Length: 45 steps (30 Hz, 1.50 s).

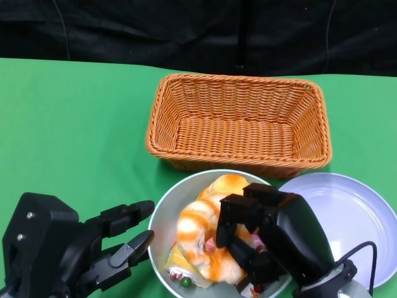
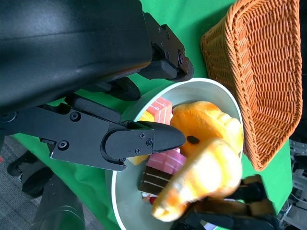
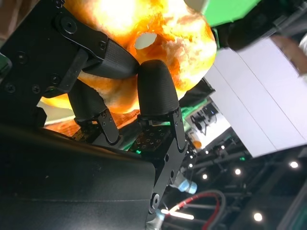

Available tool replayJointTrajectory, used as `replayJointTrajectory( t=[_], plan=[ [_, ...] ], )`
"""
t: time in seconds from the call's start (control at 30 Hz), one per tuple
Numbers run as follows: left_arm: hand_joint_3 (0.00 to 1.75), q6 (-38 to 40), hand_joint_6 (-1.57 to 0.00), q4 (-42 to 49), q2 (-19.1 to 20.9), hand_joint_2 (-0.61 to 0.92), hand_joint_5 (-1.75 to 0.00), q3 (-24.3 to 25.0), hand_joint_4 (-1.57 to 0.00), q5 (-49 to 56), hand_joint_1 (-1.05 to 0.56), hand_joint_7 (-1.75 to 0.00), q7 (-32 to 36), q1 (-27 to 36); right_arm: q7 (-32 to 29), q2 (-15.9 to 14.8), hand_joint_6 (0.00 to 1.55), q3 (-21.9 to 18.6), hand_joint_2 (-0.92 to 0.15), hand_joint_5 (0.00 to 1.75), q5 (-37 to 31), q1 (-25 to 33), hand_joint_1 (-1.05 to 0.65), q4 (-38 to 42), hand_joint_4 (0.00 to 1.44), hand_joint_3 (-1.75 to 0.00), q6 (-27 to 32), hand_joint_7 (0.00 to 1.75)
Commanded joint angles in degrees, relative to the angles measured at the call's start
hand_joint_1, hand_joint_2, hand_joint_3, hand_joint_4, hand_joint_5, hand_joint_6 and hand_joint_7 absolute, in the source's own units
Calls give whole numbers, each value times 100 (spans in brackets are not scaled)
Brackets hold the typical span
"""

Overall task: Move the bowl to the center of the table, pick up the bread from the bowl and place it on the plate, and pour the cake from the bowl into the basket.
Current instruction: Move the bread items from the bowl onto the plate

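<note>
Right hand (image 1: 260, 239) reaches into the bowl (image 1: 162, 214) from the near right, its fingers (image 3: 156, 88) gripping the bread (image 1: 198, 239), a glazed orange-and-white twist; the right wrist view shows the loaf pinched at the fingertips, and in the head view it appears raised slightly above the other contents, probably so it can be carried right to the plate (image 1: 353, 217). That pale plate sits just right of the bowl, touching or nearly touching its rim, and holds nothing, so the transfer looks short. Left hand (image 1: 93, 251) waits at the near left with fingers spread and holding nothing, its fingertips (image 2: 158, 139) at the bowl's left rim, likely steadying it or ready to tip it later. Inside the bowl remain a second rounded orange bun (image 1: 228, 184) at the far side and cake pieces (image 2: 160, 167) in pink, yellow and brown underneath. Beyond the bowl on the green counter (image 1: 68, 124), the woven orange basket (image 1: 239, 121) stands with nothing in it, just past the bowl's far rim, well placed for pouring the cake.
</note>
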Motion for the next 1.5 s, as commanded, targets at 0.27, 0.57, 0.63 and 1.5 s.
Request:
replayJointTrajectory(
  t=[0.27, 0.57, 0.63, 1.5],
  plan=[
    [39, -34, -42, -57, 70, 92, -32, 51, -48, -38, -53, -3, -60, 38, 153, 62, 84, -255, -10, 175, 340, 280, -15, -810, 101, -170, -97, 157],
    [38, -48, -42, 88, 64, 92, -33, 47, -47, -23, -53, -3, -63, -69, 597, 146, 88, -504, -9, 175, 774, 458, -15, -1399, 99, -175, -16, 154],
    [38, -67, -42, 131, 64, 92, -33, 55, -46, -28, -53, -2, -76, -101, 669, 158, 89, -598, -9, 175, 799, 471, -15, -1475, 100, -175, 35, 154],
    [40, -264, -42, 326, 75, 92, -36, 112, -45, -58, -51, -1, -229, -114, 694, 40, 92, -2083, -10, 175, 1089, 111, 4, -1676, 103, -175, 149, 147]
  ],
)
